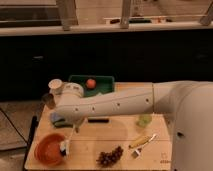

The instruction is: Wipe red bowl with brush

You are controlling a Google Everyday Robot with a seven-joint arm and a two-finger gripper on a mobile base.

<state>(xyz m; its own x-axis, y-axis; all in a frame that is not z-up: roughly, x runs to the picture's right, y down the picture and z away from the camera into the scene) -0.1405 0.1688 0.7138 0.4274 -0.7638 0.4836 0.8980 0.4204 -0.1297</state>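
The red bowl (49,149) sits on the front left of the wooden table (125,131). My gripper (71,121) is at the end of the white arm that reaches in from the right, just above and right of the bowl. It is shut on the brush (70,137). The white handle slants down and to the left from the gripper. The brush's small dark head (63,148) rests at the bowl's right rim. The arm's bulky wrist hides the fingers.
A green tray (102,89) holding an orange-red fruit (90,83) stands at the back. A paper cup (55,86) and a dark cup (48,100) stand at the back left. Grapes (110,156), a yellow utensil (140,141), a pale green object (144,120) and a black bar (98,120) lie to the right.
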